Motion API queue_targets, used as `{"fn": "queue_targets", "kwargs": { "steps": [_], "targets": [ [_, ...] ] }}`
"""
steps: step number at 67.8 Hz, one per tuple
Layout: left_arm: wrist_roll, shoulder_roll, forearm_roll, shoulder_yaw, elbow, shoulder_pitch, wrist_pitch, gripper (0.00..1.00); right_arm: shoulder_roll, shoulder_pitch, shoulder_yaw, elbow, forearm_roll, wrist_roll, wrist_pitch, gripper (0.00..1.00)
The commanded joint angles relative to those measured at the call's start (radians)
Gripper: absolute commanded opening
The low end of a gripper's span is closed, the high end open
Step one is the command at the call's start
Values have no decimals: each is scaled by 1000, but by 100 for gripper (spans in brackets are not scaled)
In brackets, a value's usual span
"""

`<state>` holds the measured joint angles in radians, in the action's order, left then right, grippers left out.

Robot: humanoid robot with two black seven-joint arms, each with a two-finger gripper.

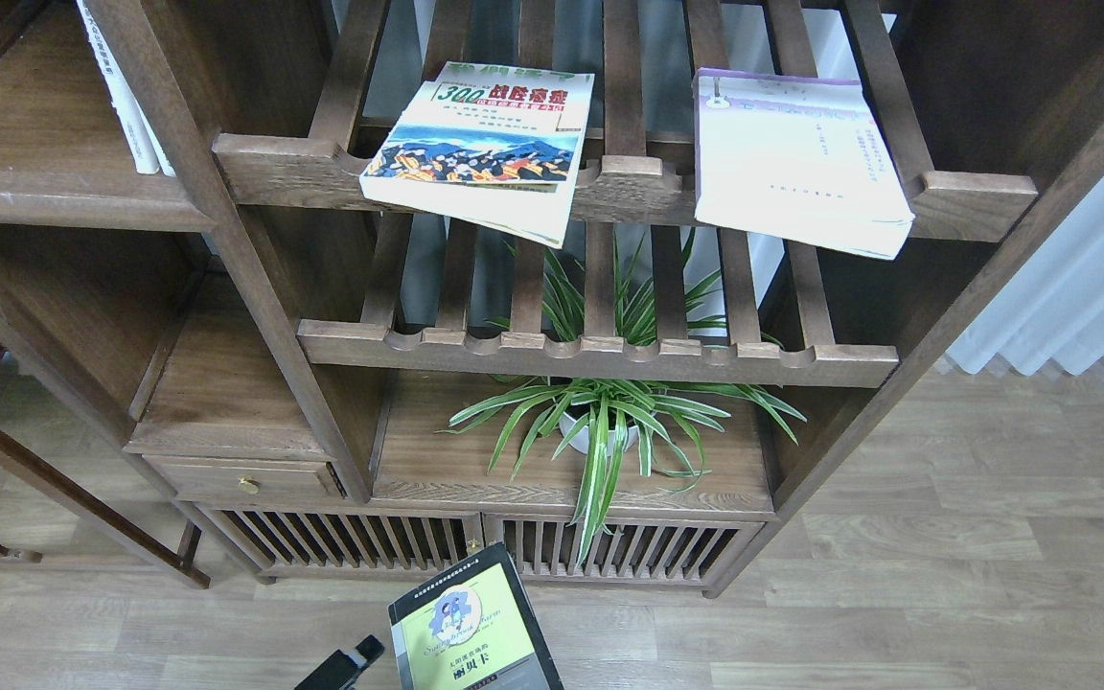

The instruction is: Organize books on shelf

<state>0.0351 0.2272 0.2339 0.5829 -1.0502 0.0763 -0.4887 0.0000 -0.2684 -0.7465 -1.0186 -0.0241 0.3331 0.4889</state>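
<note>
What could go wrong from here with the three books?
1. The cream "300" book and the white book overhang the slatted rack's front rail; a bump may tip them off.
2. The lime-green book sits low beside a dark tool; whether it is gripped is unclear, so it might slip.

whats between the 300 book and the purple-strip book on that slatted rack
No object: only bare rack slats and the notched front rail separate the 300 book from the purple-strip book, in the head view.

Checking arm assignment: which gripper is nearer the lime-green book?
Left. A black gripper enters at the bottom edge, just left of the lime-green book, close to its cover; contact unclear. The right gripper is not in view.
</note>
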Motion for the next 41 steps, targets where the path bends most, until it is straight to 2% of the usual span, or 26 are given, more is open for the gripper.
{"fn": "queue_targets", "kwargs": {
  "steps": [1, 4, 8, 14, 22, 25, 41],
  "targets": [
    [3, -17, 1, 0, 9, -7, 0, 81, 0, 0, 7, 2, 0, -2, 0, 10],
    [12, -19, 2, 0, 15, -15, 0, 70, 0, 0, 7, 2, -2, -2, 0, 10],
    [12, -19, 2, 0, 16, -16, 0, 61, 0, 0, 7, 2, -5, -2, 0, 10],
    [11, -20, 2, 0, 16, -16, 0, 57, 0, 0, 7, 2, -5, -3, 0, 10],
    [3, -19, 2, -3, 15, -15, 0, 40, 0, 0, 7, 2, -7, -5, 0, 11],
    [5, -19, 2, -6, 16, -13, 0, 30, 0, 0, 6, 3, -7, -6, 0, 11],
    [5, -11, 8, -14, 13, -6, 0, 13, 0, -2, 3, 11, -7, -11, 0, 10]
  ]
}}
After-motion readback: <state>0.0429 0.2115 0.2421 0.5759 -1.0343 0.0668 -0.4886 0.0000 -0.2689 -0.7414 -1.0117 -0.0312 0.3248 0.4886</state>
